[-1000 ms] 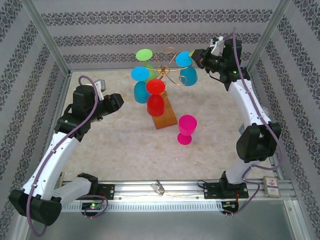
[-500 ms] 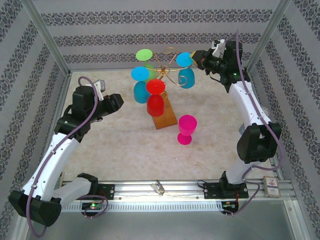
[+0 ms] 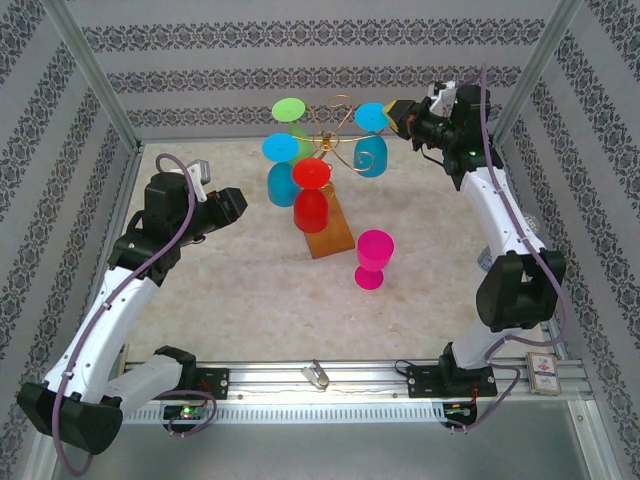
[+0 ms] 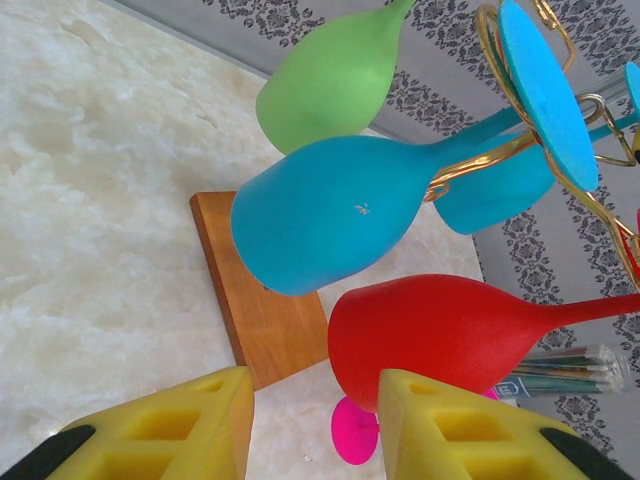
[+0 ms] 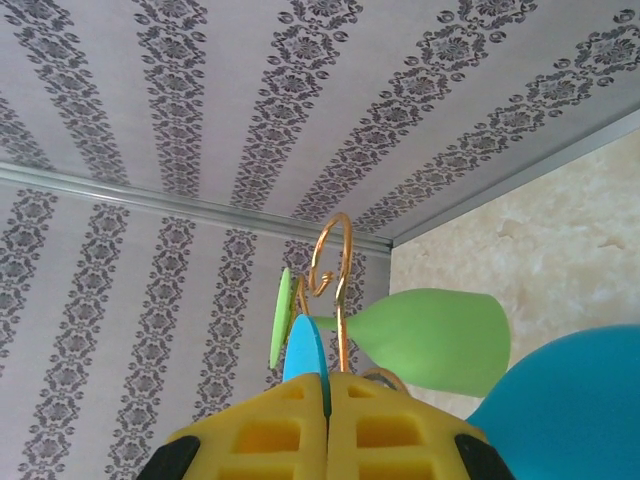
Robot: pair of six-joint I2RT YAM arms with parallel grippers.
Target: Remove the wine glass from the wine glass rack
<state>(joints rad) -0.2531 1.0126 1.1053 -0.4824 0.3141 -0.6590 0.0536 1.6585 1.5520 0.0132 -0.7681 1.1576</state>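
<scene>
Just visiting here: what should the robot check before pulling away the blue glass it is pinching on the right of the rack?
1. Grip: right pincer shut on the blue glass foot: ok.
2. Release: blue glass free of the gold rack: not ok, it hangs in the wire.
3. Other arm: left pincer open, empty, apart from the rack: ok.
4. Path: pink glass upright on the table, off to the side: ok.
5. Rack base flat on the table: ok.
</scene>
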